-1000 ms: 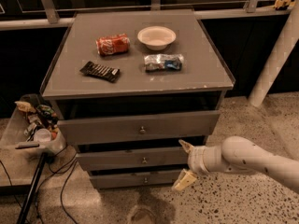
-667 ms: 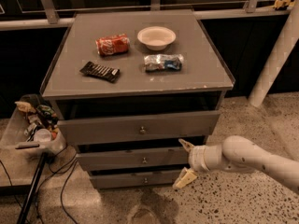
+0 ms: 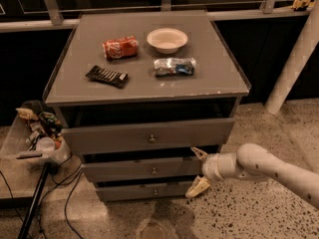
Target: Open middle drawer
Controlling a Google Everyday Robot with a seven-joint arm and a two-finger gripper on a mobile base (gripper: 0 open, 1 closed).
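The grey cabinet (image 3: pixel 149 91) has three drawers stacked. The middle drawer (image 3: pixel 129 169) has a medium-height flat grey front with a small round knob (image 3: pixel 154 172) at its centre. It sits between the taller top drawer (image 3: pixel 114 138) and the slim bottom drawer (image 3: pixel 129 191). My gripper (image 3: pixel 198 171) is at the right end of the middle drawer's front, well to the right of the knob. It is open: one finger (image 3: pixel 198 154) points up by the drawer's top edge and the other (image 3: pixel 197 188) hangs below it. It holds nothing.
On the cabinet top lie a red can (image 3: pixel 120 47), a white bowl (image 3: pixel 167 39), a dark snack bar (image 3: pixel 106 76) and a blue-silver packet (image 3: pixel 174 66). A bin of clutter (image 3: pixel 35 136) on a stand with cables is at the left. A white post (image 3: pixel 294 59) stands at the right.
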